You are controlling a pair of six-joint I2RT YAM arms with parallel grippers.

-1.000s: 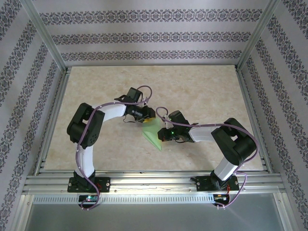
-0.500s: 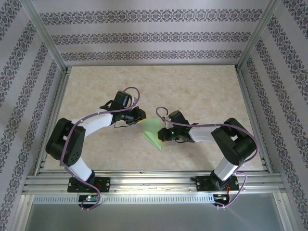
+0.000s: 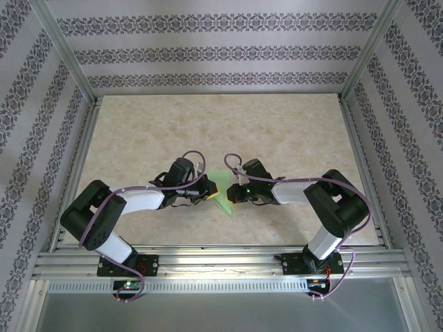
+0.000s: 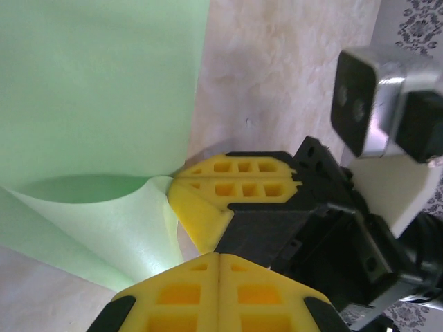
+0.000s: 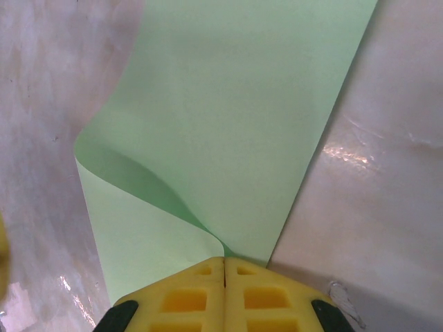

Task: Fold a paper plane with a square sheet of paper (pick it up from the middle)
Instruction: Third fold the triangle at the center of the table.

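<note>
The pale green sheet of paper (image 3: 220, 188) lies on the table between my two grippers, one flap curling up over the rest (image 5: 228, 117). My right gripper (image 5: 225, 261) is shut on the paper where the curl starts. It appears from the left wrist as yellow fingers (image 4: 228, 181) pinching the paper (image 4: 104, 97). My left gripper (image 4: 219, 254) is shut with nothing between its fingers, just beside the curled flap and close to the right gripper. From above, the left gripper (image 3: 208, 191) and right gripper (image 3: 231, 191) face each other across the sheet.
The beige marbled table (image 3: 291, 131) has open room behind and to both sides. An aluminium frame rail (image 3: 221, 257) runs along the near edge, and patterned walls close in the back and sides.
My left arm has folded down and swung toward the near side. Its gripper has moved from behind the paper to the paper's left edge. The right arm and paper have stayed put.
</note>
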